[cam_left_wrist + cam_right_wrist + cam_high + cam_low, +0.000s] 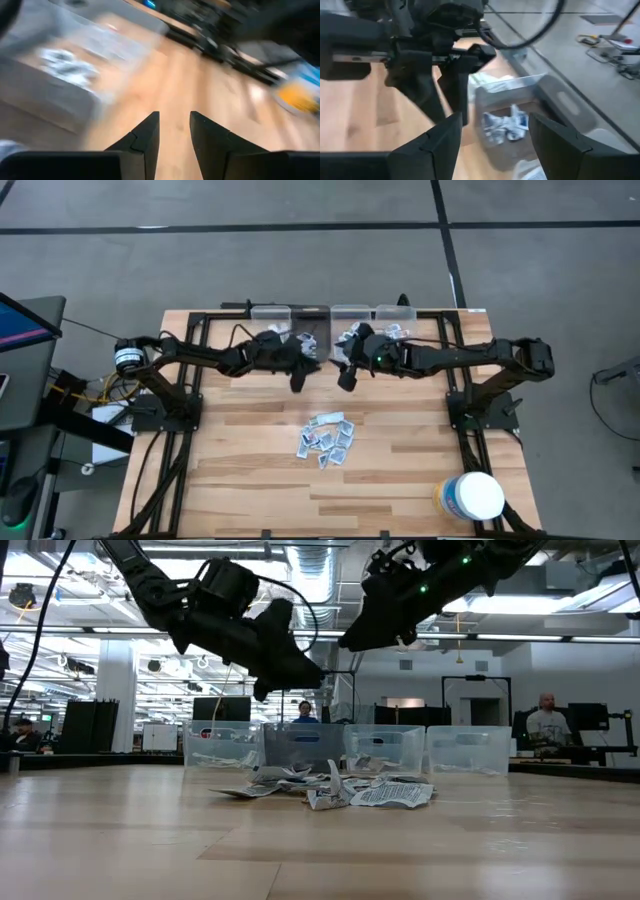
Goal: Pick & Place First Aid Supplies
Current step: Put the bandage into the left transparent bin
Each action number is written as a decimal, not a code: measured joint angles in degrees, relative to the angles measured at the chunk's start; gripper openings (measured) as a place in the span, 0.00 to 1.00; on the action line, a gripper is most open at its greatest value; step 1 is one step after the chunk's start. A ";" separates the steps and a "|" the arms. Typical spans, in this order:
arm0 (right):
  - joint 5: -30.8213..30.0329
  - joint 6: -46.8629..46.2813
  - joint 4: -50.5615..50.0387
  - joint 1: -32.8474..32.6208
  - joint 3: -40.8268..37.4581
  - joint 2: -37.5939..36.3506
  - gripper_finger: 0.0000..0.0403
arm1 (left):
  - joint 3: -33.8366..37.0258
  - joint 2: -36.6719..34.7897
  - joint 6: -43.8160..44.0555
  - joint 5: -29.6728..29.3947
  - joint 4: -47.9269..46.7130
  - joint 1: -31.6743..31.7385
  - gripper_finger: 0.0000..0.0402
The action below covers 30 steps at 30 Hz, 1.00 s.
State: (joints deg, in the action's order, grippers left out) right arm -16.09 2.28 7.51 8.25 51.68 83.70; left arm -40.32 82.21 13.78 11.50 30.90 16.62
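Note:
The first aid packets [327, 440] lie in a loose heap on the middle of the wooden table, also seen in the low view [345, 790]. More packets lie in the clear bins [310, 330] along the far edge; one such bin with packets [505, 125] shows in the right wrist view. My left gripper [298, 377] [174, 120] hovers in the air between the bins and the heap, open and holding nothing. My right gripper [347, 376] [495, 122] hangs close beside it, partly open and holding nothing, above a bin's near side.
Several clear bins [340, 748] stand in a row at the table's far edge. A large white tub with a yellow label [470, 498] stands at the near right corner. The two grippers [300, 670] [372, 632] are close together. People sit in the room behind.

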 joint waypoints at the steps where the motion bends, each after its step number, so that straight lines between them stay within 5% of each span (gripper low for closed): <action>1: 0.05 0.00 -0.35 -0.76 0.00 0.01 0.55 | 0.00 0.00 0.00 1.40 -0.39 -0.92 0.27; 6: 0.21 -1.16 -2.98 -5.00 0.00 0.00 0.54 | 0.00 0.00 -0.01 5.08 -1.73 -6.26 0.27; 20: -0.25 -18.76 -11.64 -17.54 0.00 0.00 0.51 | 0.00 0.00 0.15 2.09 -6.67 -18.87 0.27; 30: -3.72 -23.16 -11.63 -24.12 0.00 0.02 0.47 | 2.05 0.00 0.09 2.01 -9.59 -23.48 0.27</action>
State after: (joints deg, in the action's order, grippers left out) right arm -19.81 -20.87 -4.12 -15.87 51.68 83.72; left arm -38.27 82.21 13.87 13.51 21.31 -6.86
